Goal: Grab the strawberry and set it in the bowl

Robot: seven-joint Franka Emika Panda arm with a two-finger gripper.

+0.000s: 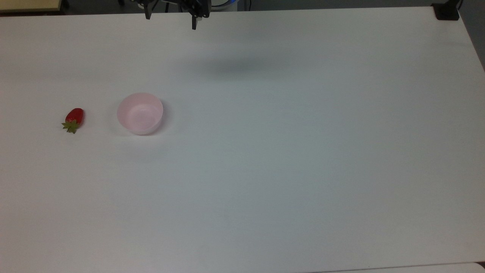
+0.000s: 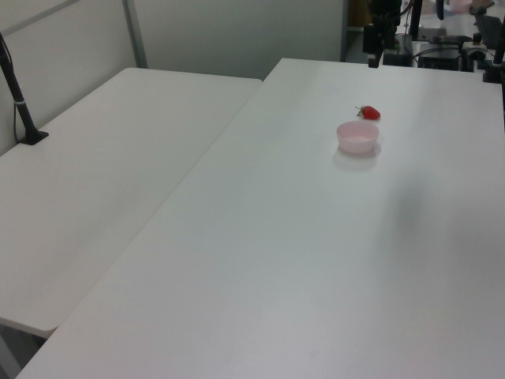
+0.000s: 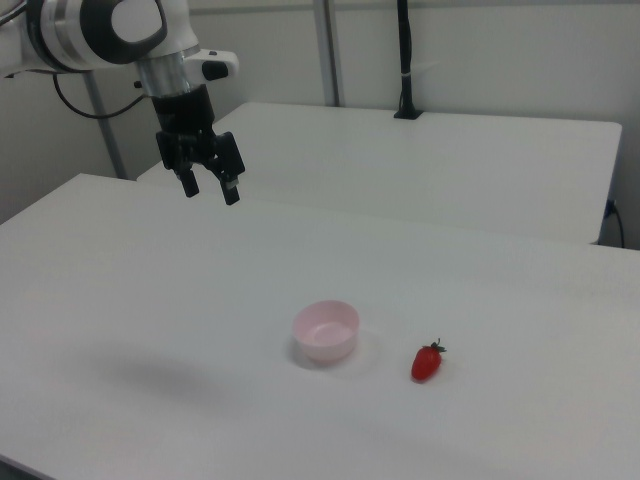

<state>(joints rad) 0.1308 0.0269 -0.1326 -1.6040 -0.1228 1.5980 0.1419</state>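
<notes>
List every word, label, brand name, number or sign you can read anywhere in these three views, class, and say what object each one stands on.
None: no readable text appears in any view.
The strawberry carries no label.
The bowl has plain pink walls, no print.
The white table bears no marking.
The arm's tool, hanging open above the table, shows no legible brand or number.

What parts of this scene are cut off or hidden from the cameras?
- Top view: the gripper is cut by the picture's upper edge, so only its fingers poke in.
- Left view: the bowl hides the lower part of the strawberry behind it.
- Right view: the arm runs off the left edge.
</notes>
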